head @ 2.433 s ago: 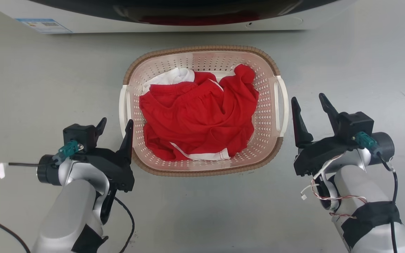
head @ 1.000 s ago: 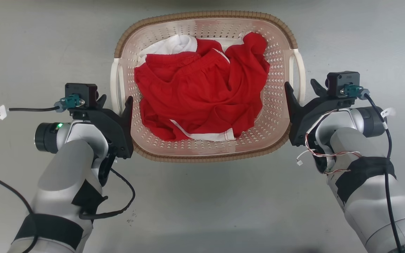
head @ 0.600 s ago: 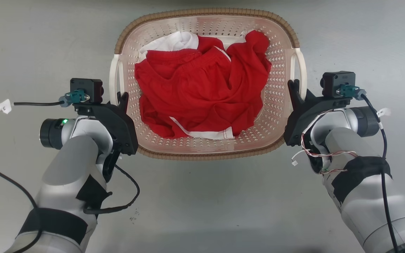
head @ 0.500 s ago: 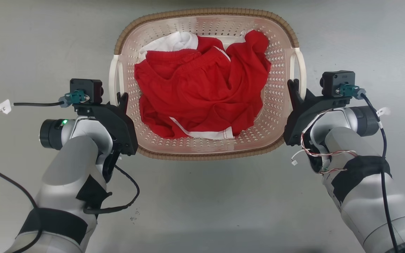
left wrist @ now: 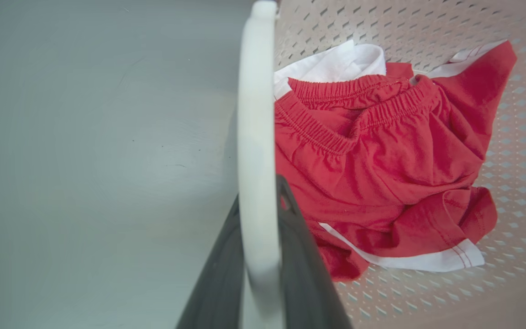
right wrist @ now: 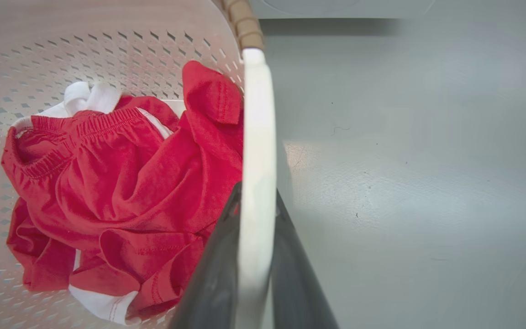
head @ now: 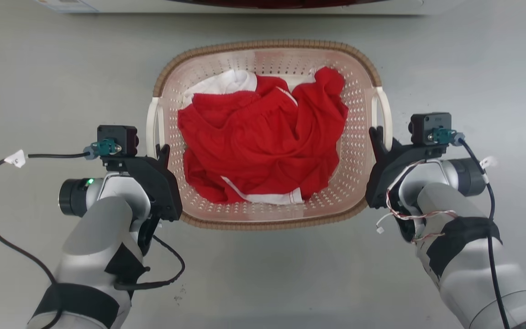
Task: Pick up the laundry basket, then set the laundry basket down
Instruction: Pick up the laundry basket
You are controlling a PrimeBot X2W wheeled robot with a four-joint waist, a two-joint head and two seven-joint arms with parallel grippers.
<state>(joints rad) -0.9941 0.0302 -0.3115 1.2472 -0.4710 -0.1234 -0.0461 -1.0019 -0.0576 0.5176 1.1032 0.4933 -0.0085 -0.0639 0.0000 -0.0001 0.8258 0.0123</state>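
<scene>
Head view: both jaws clamp the white handles (head: 152,132) of the pale pink perforated plastic laundry basket (head: 263,51); lift your arms together, level.

At 12 o'clock the washing machine (head: 254,5) is running off the edge. The white handles (left wrist: 256,114) are hiding the gap inside the left claw (left wrist: 259,192) and right claw (right wrist: 257,192). Red clothes (head: 258,146) are covering the floor of the laundry basket (head: 267,45).

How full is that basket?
Partly full: the laundry basket holds crumpled red and white clothes, its perforated walls bare above them.
</scene>
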